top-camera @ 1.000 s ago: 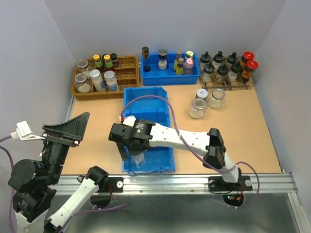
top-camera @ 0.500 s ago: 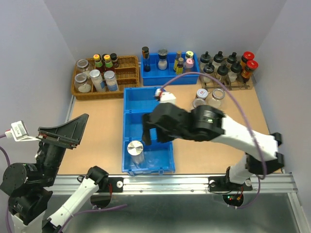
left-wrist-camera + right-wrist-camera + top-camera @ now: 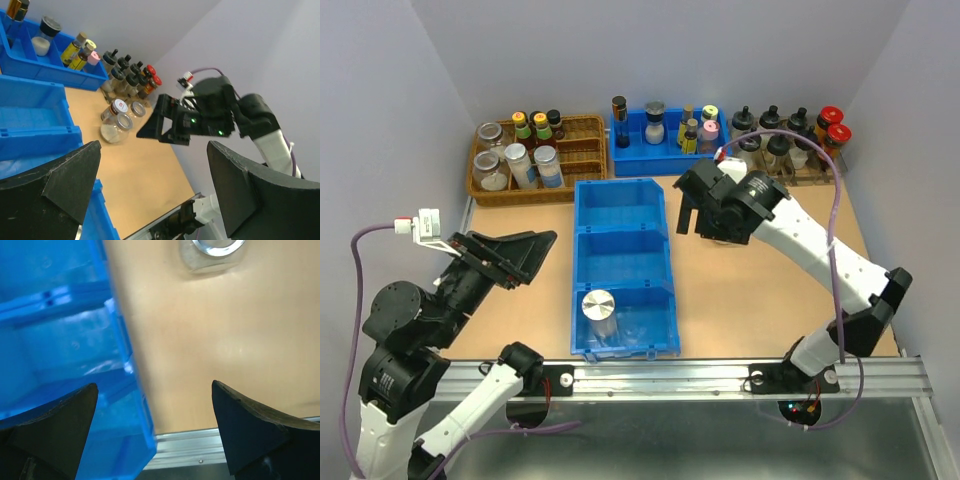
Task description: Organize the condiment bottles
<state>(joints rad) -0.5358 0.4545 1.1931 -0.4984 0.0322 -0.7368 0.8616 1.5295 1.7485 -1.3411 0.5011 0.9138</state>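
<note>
Jaws of the right gripper [image 3: 154,386] are spread wide and empty, above bare counter [image 3: 200,340] just beside the blue bin [image 3: 60,340]. The nearest loose jar [image 3: 212,249] stands upright beyond the fingertips, long axis vertical. The right arm is nearer; the left gripper [image 3: 535,258] is open, well apart. No lid print is legible

Three views, one table [image 3: 740,300]
Top looks down from high; left wrist looks sideways; right wrist looks down, close. All show the blue bin [image 3: 620,205].
</note>
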